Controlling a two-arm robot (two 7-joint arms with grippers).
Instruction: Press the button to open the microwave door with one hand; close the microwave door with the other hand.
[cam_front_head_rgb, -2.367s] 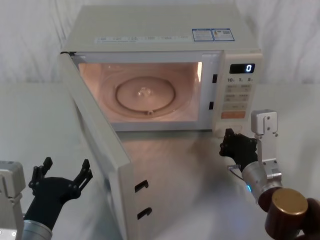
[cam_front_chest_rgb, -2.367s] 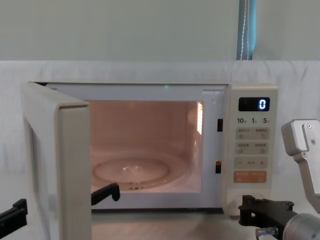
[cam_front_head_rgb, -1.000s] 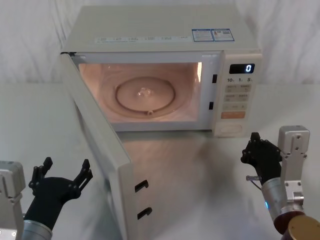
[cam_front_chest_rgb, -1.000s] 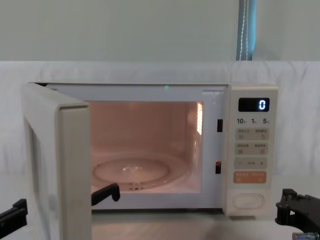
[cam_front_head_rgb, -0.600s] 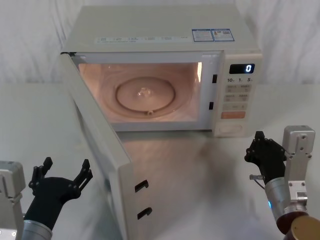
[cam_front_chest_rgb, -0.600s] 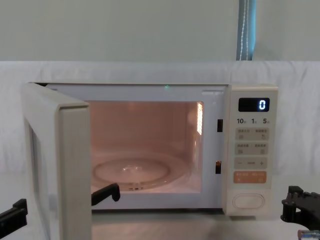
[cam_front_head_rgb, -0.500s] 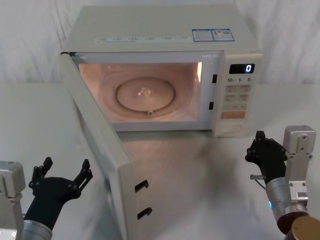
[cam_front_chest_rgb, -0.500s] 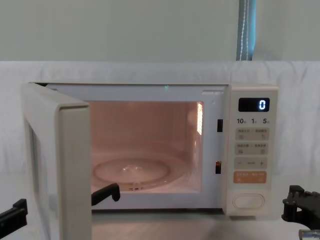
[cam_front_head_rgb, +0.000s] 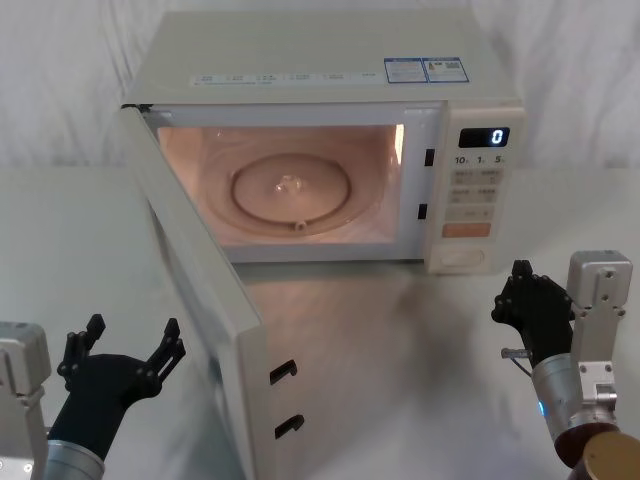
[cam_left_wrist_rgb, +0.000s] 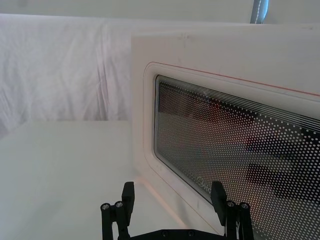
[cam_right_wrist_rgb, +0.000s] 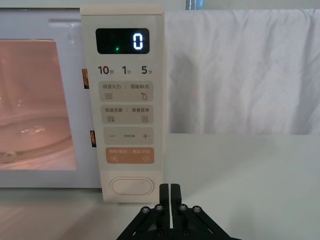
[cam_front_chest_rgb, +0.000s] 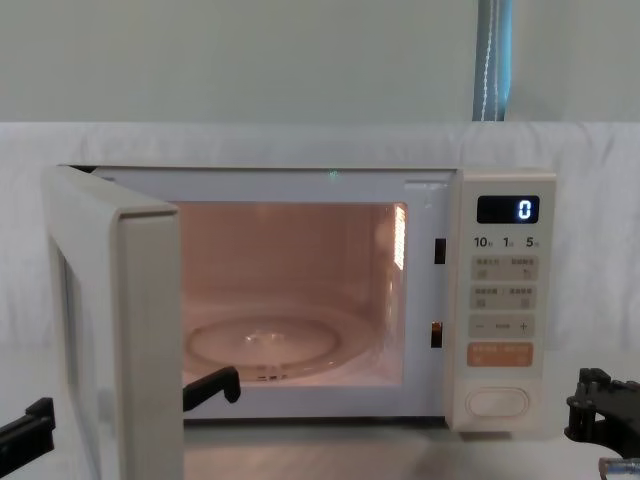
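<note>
Microwave door (cam_front_head_rgb: 200, 300) is swung wide at centre-left; opening is judged done, closing left. Left gripper (cam_front_head_rgb: 125, 350), jaws spread, is held lower left beside it; right gripper (cam_front_head_rgb: 528, 300), jaws shut, lower right below the button (cam_front_head_rgb: 465, 258).

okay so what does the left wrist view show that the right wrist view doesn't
Left wrist view alone: the outer face of the open microwave door, with its dotted dark window, and the left gripper, jaws spread apart, close in front of it.

Right wrist view alone: the control panel with the display reading 0, the orange key, the large blank button, part of the lit cavity, and the right gripper, jaws together, apart from the button.

Both share the white cloth backdrop and the white tabletop.
</note>
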